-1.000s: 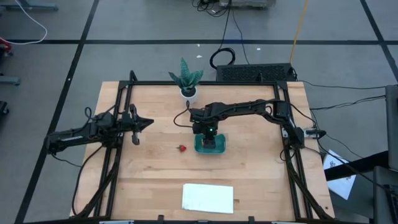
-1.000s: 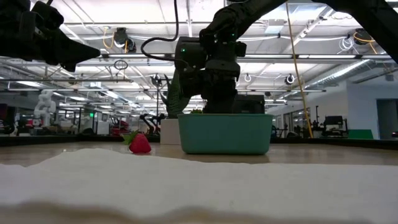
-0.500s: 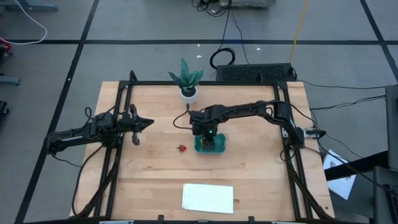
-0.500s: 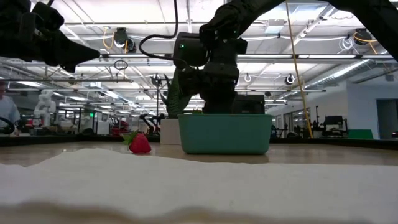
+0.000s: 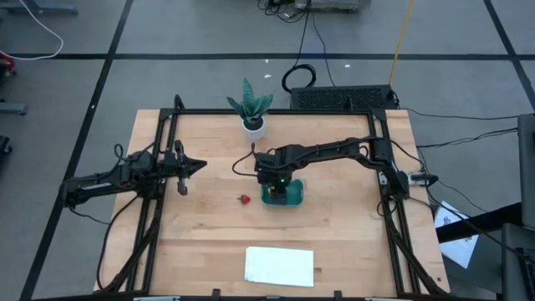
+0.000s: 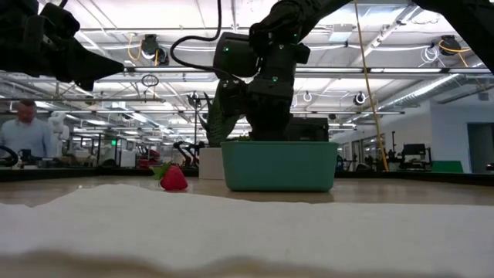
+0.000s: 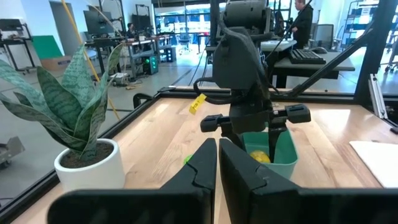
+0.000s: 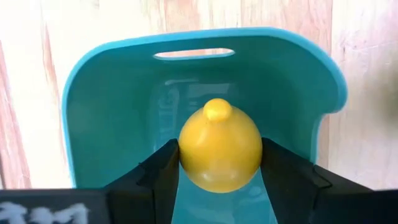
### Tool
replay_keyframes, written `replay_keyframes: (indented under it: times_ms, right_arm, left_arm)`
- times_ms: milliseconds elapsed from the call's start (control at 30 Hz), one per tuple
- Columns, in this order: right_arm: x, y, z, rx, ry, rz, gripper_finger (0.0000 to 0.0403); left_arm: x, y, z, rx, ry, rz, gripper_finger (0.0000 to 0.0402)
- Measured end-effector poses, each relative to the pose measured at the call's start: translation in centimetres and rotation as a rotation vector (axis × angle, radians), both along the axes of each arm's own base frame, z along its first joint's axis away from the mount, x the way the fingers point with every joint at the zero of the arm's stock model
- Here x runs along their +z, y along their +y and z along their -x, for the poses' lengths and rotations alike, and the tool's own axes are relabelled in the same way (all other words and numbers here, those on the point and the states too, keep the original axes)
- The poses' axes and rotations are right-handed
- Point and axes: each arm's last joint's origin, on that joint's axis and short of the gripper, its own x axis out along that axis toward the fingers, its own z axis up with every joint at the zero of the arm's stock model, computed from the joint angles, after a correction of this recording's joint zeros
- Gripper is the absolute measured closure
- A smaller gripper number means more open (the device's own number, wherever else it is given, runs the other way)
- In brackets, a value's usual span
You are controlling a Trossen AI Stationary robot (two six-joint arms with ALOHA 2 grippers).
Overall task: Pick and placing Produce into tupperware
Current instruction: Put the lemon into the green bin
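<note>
The teal tupperware stands near the table's middle; it also shows in the low view and the right wrist view. My right gripper reaches down into it and is shut on the yellow lemon. The red strawberry lies on the table left of the container. The strawberry's green top shows in the left wrist view, on the table beside the container. My left gripper is shut and empty, raised over the table's left side. My right gripper pinches the lemon by its two opposite sides between its two fingers. The fingers come from above, pointing down into the tupperware. The lemon's nub points toward the container's handle slot. Whether the lemon rests on the container's floor, I cannot tell.
A potted plant in a white pot stands at the table's far edge. A flat white sheet lies at the near edge. A person shows in the room behind the table.
My right gripper's wrist has come down a little over the tupperware, with the fingers still down inside it. The container and the strawberry have stayed in place.
</note>
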Motion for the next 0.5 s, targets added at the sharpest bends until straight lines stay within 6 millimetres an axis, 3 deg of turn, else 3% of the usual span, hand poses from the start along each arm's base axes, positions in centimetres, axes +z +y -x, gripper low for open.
replay_keyframes:
  times_ms: [500]
  right_arm:
    - [-0.41, 0.35, 0.13, 0.016, 0.008, 0.001, 0.0214]
  left_arm:
    - [-0.05, 0.0, 0.0, -0.001, 0.005, 0.0, 0.038]
